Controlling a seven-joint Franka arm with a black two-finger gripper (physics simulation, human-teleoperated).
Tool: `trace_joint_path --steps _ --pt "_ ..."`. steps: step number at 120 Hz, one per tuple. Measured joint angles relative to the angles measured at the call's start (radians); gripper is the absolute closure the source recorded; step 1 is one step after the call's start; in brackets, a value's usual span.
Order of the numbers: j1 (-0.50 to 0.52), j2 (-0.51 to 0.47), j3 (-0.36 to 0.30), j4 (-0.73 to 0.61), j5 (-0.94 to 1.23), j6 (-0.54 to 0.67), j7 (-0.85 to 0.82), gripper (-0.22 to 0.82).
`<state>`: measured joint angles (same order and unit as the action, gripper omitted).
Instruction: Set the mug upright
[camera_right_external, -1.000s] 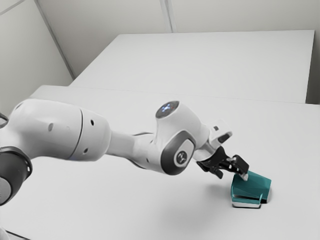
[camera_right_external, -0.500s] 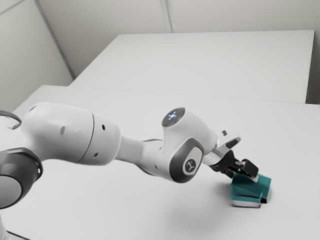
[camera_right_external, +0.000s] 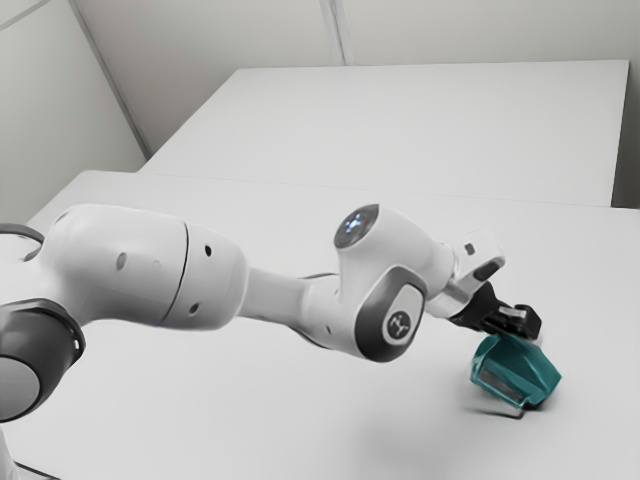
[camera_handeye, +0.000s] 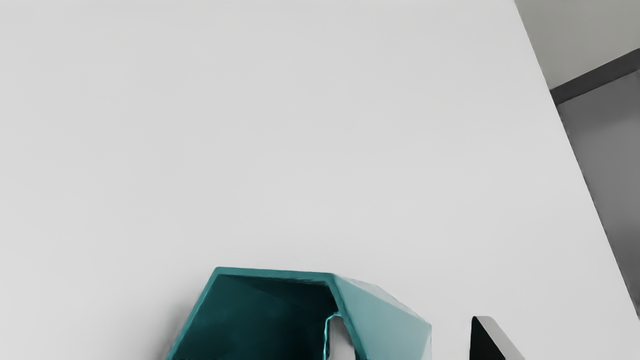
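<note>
One mug (camera_right_external: 525, 368), teal, faceted: part hidden, its lower portion cut off by the frame in the wrist view, its interior dark and its base not made out. A thin dark line beneath it in the exterior view — part of the mug or shadow, could not be told. Whether the mug touched the table along its whole underside was likewise unclear. Position: on or just over the white tabletop (camera_handeye: 300, 150), below the gripper, tilted rather than upright, its mouth turned toward the hand's camera. One gripper (camera_right_external: 520, 322), black, two-fingered: its tips were hard to separate in the exterior view, and in the wrist view only their ends entered the frame. Jaws parted, spread well wider than the thickness of the mug's wall. One finger (camera_handeye: 341, 340) reached inside the mouth, close to the inner wall; contact there could not be confirmed. The other finger (camera_handeye: 482, 342) stood outside the mug, with a visible gap between it and the outer wall, so the wall lay between the two without being clamped. One table edge (camera_handeye: 582, 172), straight: located on the outer finger's side, well apart from that finger, with a dark grey surface (camera_handeye: 600, 150) beyond. Tabletop visible between that finger and the edge, and broadly past the mug's rim. One white arm (camera_right_external: 210, 270): extended from the exterior view's left, its hand sloping down to the mug.
</note>
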<state>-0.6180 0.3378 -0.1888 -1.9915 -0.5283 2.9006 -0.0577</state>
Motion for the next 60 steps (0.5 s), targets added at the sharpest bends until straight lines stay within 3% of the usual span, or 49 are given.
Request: trace_joint_path --steps 32,60 --pt "-0.001 0.008 -0.05 0.01 -0.003 0.002 -0.11 0.68" --pt "0.0 0.0 -0.05 0.012 0.007 -0.003 -0.192 0.76"
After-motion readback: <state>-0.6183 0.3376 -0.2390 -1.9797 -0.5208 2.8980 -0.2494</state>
